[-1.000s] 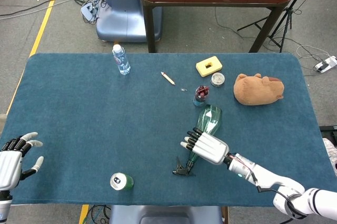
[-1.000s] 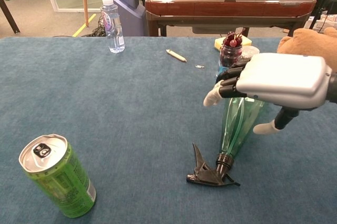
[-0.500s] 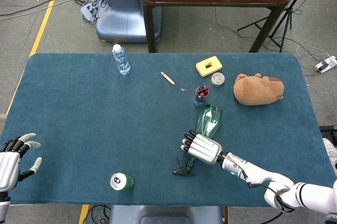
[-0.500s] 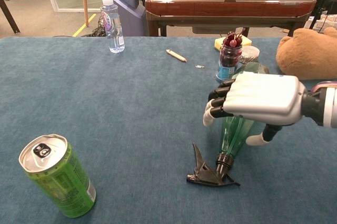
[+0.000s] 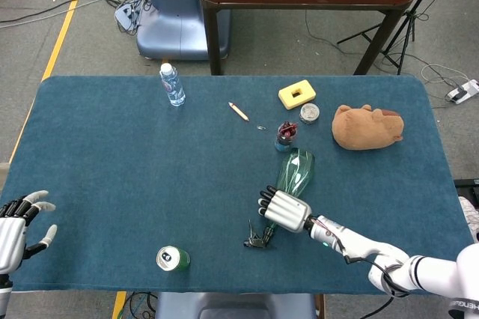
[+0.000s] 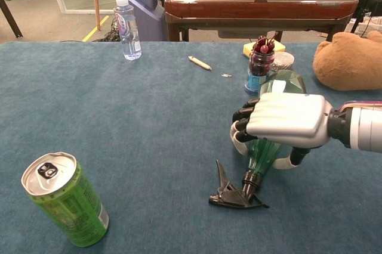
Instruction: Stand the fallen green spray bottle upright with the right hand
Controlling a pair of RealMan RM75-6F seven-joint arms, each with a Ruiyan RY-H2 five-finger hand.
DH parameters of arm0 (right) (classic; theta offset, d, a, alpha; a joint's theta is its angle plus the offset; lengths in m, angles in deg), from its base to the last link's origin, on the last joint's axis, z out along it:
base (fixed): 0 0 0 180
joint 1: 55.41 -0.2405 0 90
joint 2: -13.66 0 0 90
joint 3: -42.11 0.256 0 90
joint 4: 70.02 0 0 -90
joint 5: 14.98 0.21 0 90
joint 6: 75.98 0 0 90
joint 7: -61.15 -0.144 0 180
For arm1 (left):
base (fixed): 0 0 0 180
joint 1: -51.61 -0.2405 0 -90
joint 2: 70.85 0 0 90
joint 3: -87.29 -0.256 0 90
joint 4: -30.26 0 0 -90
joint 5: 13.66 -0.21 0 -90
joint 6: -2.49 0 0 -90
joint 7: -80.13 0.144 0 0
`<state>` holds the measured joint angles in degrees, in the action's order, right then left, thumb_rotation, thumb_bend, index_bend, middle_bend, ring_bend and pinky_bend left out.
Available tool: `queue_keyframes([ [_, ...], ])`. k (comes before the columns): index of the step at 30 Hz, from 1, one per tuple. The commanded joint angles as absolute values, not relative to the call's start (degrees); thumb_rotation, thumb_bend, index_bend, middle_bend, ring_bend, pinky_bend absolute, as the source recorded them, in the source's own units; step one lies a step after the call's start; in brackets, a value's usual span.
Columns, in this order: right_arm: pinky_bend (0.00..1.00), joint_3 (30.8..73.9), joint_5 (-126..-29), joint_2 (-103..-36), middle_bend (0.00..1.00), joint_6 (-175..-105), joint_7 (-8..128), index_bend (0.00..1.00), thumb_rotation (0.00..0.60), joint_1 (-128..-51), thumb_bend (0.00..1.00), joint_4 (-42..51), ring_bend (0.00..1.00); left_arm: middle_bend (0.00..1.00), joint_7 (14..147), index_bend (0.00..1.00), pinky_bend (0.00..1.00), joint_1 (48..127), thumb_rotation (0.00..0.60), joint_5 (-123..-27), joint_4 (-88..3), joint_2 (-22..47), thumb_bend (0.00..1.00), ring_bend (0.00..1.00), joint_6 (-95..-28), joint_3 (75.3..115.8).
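The green spray bottle (image 5: 297,168) lies on its side on the blue table (image 5: 112,162), its black trigger head (image 5: 258,238) pointing toward me. My right hand (image 5: 283,209) comes down over the narrow lower part of the bottle (image 6: 262,154); the fingers (image 6: 242,124) curl round one side and the thumb hooks under the other, so it grips the bottle. The trigger head (image 6: 233,193) rests on the cloth just below the right hand (image 6: 286,120). My left hand (image 5: 19,225) hovers at the table's near left edge, fingers apart and holding nothing.
A small jar of cherries (image 5: 286,135) stands just beyond the bottle's base. A brown plush toy (image 5: 367,126), a yellow block (image 5: 296,93) and a round tin (image 5: 309,113) lie further back right. A green can (image 5: 173,259) stands front left, a water bottle (image 5: 172,84) at the back.
My right hand has sunk onto the bottle and slid toward its neck, and its fingers have closed round it. The trigger head has shifted slightly. The left hand has stayed where it was.
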<state>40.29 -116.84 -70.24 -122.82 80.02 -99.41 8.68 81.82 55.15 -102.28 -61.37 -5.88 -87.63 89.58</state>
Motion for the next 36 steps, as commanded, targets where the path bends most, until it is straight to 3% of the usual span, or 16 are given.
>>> queue_keyframes([
  [1,0.23,39.98,-116.78,-70.83,0.35,-123.18,79.50,0.53,0.600,-99.64,0.25,7.93,0.17,0.25,81.74,0.41,0.23,55.07,0.600,-102.22,-61.28,-5.88,0.33,0.24,-87.62,89.55],
  [10,0.28,40.75,-116.83,-72.25,0.50,-131.10,69.70,0.75,0.600,-99.12,0.37,5.02,0.32,0.25,81.43,0.41,0.23,54.76,0.600,-102.16,-61.01,-5.91,0.33,0.24,-87.88,89.56],
  [24,0.32,49.54,-101.84,-65.99,0.52,-140.81,42.53,0.77,0.600,-93.40,0.38,15.13,0.34,0.25,81.40,0.41,0.23,55.22,0.600,-102.57,-60.63,-5.46,0.33,0.24,-87.18,89.56],
  [36,0.32,54.26,-90.39,-64.37,0.52,-133.85,16.25,0.77,0.600,-91.46,0.38,18.73,0.34,0.25,81.97,0.41,0.23,55.37,0.600,-102.80,-60.97,-5.46,0.33,0.24,-87.05,89.54],
])
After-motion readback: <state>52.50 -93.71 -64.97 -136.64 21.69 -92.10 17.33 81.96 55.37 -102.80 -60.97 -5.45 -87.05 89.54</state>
